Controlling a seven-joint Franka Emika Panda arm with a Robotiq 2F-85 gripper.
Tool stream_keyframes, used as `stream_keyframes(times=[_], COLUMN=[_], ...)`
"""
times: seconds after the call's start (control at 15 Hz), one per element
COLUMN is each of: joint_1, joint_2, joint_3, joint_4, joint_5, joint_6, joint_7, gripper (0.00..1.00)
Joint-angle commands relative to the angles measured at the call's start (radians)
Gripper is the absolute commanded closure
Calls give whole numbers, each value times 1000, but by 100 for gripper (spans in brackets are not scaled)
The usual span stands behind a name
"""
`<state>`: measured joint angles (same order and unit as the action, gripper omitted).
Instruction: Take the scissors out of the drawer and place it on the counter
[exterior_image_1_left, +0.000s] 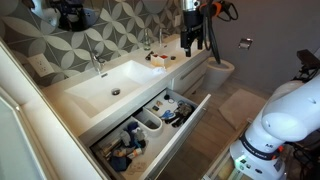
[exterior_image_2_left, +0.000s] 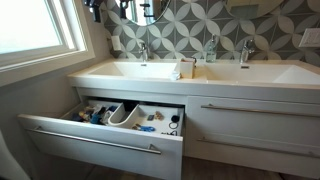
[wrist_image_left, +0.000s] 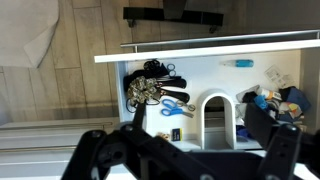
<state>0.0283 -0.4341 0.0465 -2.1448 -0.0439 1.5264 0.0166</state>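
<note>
The drawer (exterior_image_1_left: 187, 128) (exterior_image_2_left: 100, 141) stands pulled open under the counter (exterior_image_1_left: 70, 97) (exterior_image_2_left: 230, 76). In the wrist view I look down into the drawer (wrist_image_left: 200, 52). The scissors (wrist_image_left: 172, 103), with blue handles, lie flat on its white floor beside a tangle of dark and gold bits and left of a white oval bin (wrist_image_left: 215, 115). My gripper (wrist_image_left: 190, 137) is open and empty, its two black fingers spread wide, high above the drawer. In an exterior view the gripper (exterior_image_1_left: 193, 38) hangs above the far end of the counter.
A white oval bin (exterior_image_1_left: 150, 122) (exterior_image_2_left: 125, 117) and several small items fill the drawer. Chrome taps (exterior_image_2_left: 244, 52), a soap bottle (exterior_image_2_left: 210, 50) and a small white object (exterior_image_2_left: 187, 68) stand on the counter. A toilet (exterior_image_1_left: 218, 72) is beyond it. The robot's white body (exterior_image_1_left: 285, 115) stands on a raised frame.
</note>
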Motion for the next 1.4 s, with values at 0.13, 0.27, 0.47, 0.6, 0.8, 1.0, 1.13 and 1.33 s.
stream_keyframes(times=[0.13,0.27,0.47,0.6,0.8,1.0,1.13,1.33], joint_1=[2,2,50,84,142,189,200,204], joint_2=[1,1,15,22,34,53,76,126], joint_3=[-2,-2,25,49,79,103,111,87], joint_4=[2,2,-9,-9,-13,-27,-60,-117], joint_5=[-1,-1,-35,-30,-9,-23,-79,-129], joint_6=[-2,-2,76,125,188,239,314,447], joint_7=[1,1,-116,-155,-225,-303,-370,-514], gripper=[0,0,0,0,0,0,0,0])
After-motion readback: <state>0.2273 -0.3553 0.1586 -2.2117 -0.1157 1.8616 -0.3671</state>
